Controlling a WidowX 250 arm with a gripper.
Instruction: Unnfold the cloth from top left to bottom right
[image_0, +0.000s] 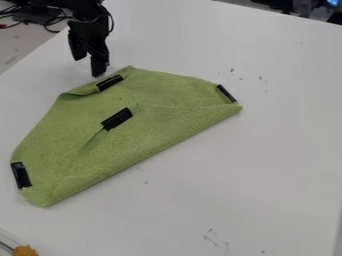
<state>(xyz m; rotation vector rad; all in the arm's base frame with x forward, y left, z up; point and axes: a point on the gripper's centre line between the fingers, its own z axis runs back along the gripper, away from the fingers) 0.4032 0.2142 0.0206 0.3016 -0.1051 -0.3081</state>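
The green cloth (147, 130) lies folded on the white table, with a long straight fold along its lower-right side. One of its flaps ends near the middle at a black tape patch (117, 119). Other black patches mark the right end (226, 93), the lower-left end (21, 175) and the top-left edge (109, 82), where the cloth is slightly turned over. My gripper (89, 63) hangs at the upper left, just beyond that top-left edge. It is open, its two fingers apart with nothing between them.
Dark cables (50, 19) lie past the table's left edge at the top left. An orange-yellow object (25, 250) is at the bottom-left corner. The white table (267, 165) extends right of and below the cloth, with small dark marks on it.
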